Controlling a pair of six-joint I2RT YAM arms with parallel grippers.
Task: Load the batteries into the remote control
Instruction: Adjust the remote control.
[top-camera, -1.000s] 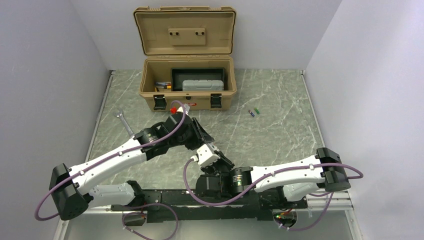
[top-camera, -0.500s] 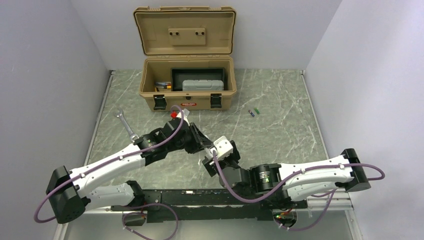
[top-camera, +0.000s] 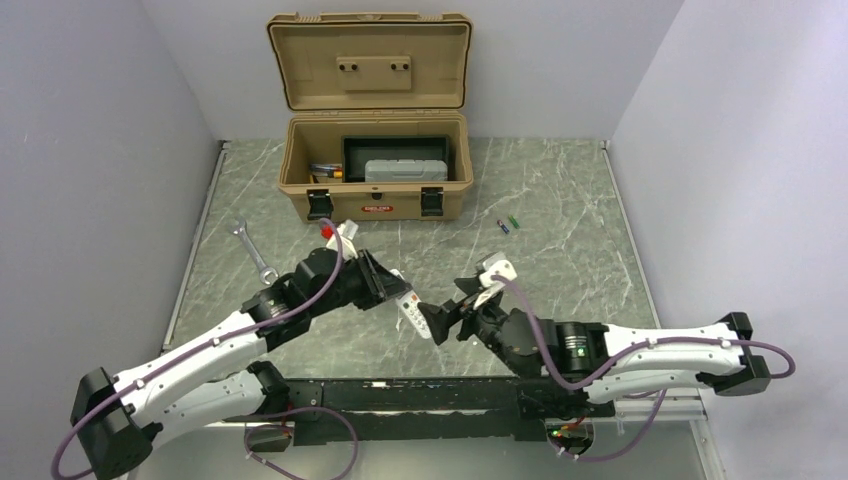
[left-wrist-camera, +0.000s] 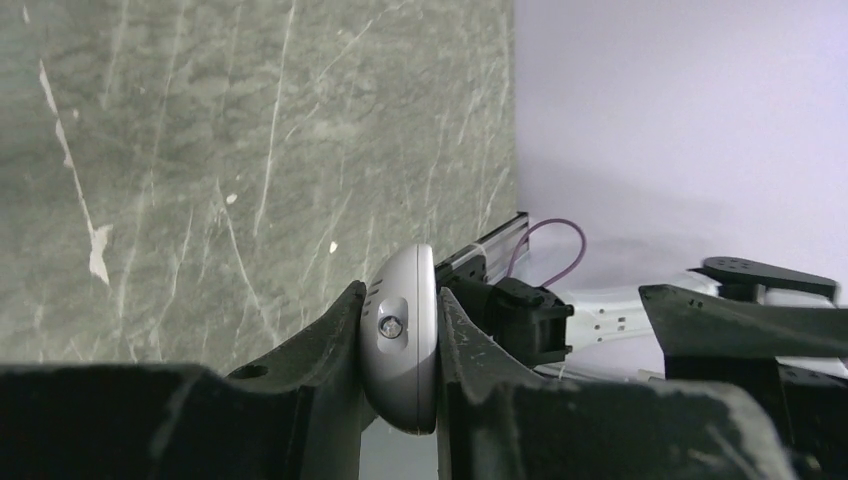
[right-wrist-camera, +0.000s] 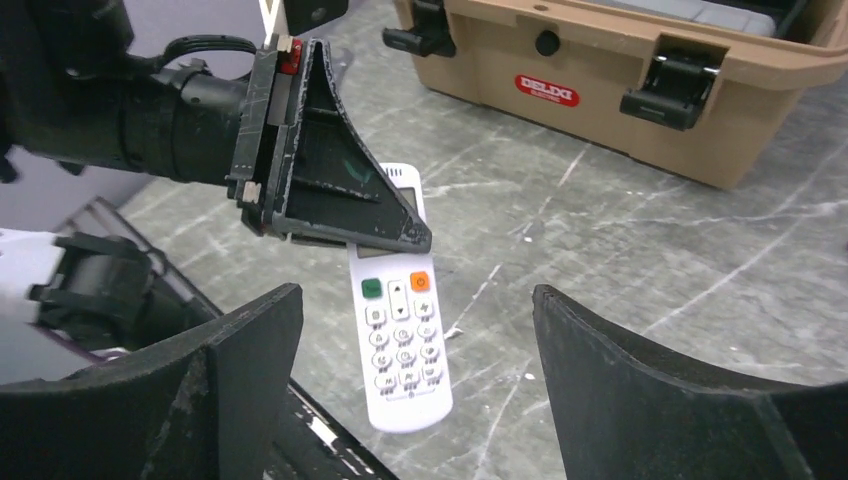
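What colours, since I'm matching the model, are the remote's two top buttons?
One green, one orange, on the remote control; clearest in the right wrist view.

**One high overview, two close wrist views**

The top external camera sits high behind the arm bases. It looks down and forward over the whole table (top-camera: 560, 250), from far enough to take in the tan toolbox (top-camera: 375, 190) at the back. The left wrist camera looks along its own fingers (left-wrist-camera: 320, 350) and low across the tabletop, very close to the remote control (left-wrist-camera: 400, 340), which it sees edge-on. The right wrist camera looks out between its fingers (right-wrist-camera: 640, 390), angled down, from near. All three views share the remote control. The overhead and right wrist views also share the toolbox front and the left gripper (right-wrist-camera: 390, 225).
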